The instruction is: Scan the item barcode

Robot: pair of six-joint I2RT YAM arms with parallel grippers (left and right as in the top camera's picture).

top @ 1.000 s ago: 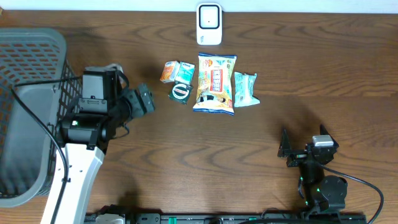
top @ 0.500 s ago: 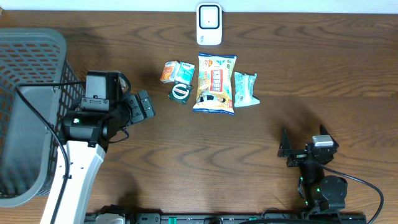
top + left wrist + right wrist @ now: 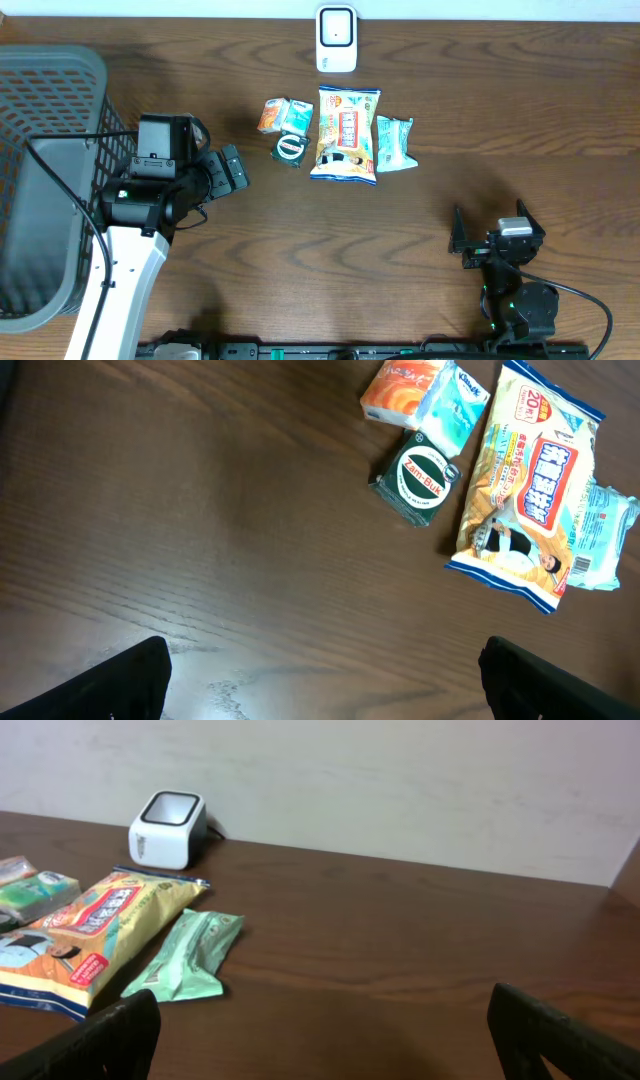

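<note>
Our left gripper (image 3: 233, 170) is released, its jaws spread wide with nothing between them. It hovers over bare counter (image 3: 400, 230), pointed toward the cluster of goods. Our right gripper (image 3: 488, 226) is just as slack and holds nothing. It is parked low near the front edge of the counter, well apart from everything.

Nearest the left gripper lies the green tin (image 3: 289, 148), flat on the wood with its round label up. Just behind it are the orange packet (image 3: 271, 115) and the blue tissue pack (image 3: 296, 117), side by side and touching. To their right is the large snack bag (image 3: 346, 133), lying lengthwise. The pale green pouch (image 3: 393, 143) rests against the bag's far side. Beyond them all, at the back edge of the counter, stands the white scanner (image 3: 336, 38). Its window faces up and forward, and nothing is held over it. The grey basket (image 3: 60, 62) sits at the far left, beside our left arm.

We judge the task barely begun. No item has been lifted, none is in either gripper, and none sits in front of the scanner. Everything is left to do: choose an item, most likely the green tin since it is closest to our open left gripper, close on it, carry it to the scanner, and turn its barcode toward the window. We cannot make out a barcode on any of the upper faces from here.
</note>
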